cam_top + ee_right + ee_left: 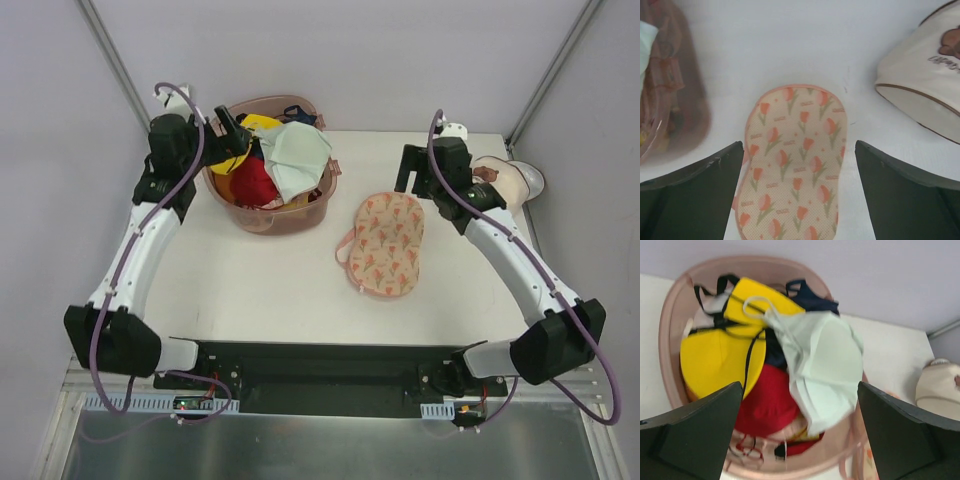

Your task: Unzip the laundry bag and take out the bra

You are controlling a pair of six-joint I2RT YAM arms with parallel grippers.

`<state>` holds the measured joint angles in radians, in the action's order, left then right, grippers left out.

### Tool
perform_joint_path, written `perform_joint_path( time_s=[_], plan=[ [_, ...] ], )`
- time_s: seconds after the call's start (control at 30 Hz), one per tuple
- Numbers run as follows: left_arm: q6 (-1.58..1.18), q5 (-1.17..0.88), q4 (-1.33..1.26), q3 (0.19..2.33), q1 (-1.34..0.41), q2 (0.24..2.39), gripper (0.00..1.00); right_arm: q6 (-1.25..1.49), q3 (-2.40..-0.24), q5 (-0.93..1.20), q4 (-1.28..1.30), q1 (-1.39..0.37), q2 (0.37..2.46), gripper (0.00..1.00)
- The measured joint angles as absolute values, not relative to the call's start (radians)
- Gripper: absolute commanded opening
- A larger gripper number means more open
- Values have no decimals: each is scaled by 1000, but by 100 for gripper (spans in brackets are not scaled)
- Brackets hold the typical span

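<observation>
One laundry bag point(387, 243) lies flat on the white table point(250, 290), right of the middle and about midway between the far edge and the near one. Its tulip-printed face is up and a thin pink loop point(343, 250) sticks out on its left side. Whether its zip is open cannot be told from any view.

One bra point(825, 370), pale mint-white, lies outside the bag. It rests on top of the heap in a single pink plastic basin point(275, 215) at the far left corner of the table, and one cup hangs over the basin's right rim. Three other colours of clothing can be counted under and beside it: a yellow garment point(715, 355) with black straps, a red garment point(767, 402) and a navy garment point(810, 297).

One cream cylindrical container point(510, 183) with brown trim lies on its side at the far right corner, well apart from the bag.

There are two arms. The left tool point(232, 135) hovers over the far left part of the basin, above the yellow garment, with its two fingers spread wide and holding nothing. The right tool point(412, 168) hangs just beyond the bag's far end, between the basin and the container, and its two fingers are also wide apart and empty.
</observation>
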<state>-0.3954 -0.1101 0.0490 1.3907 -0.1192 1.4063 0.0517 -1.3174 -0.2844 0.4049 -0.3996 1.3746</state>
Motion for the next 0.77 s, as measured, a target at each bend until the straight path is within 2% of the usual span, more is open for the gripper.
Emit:
perform_joint_path(
  time_s=[0.2, 0.4, 0.57, 0.77],
  plan=[
    [-365, -134, 92, 1068, -119, 1135, 99, 59, -1336, -459, 500, -390, 1309, 96],
    [-348, -130, 196, 805, -119, 860, 99, 58, -1248, -591, 548, -388, 1099, 96],
    [-351, -123, 231, 707, -119, 710, 99, 42, -1143, -667, 576, -388, 968, 96],
    [-360, -123, 274, 686, -119, 707, 99, 35, -1068, -701, 605, -388, 960, 96]
  ],
)
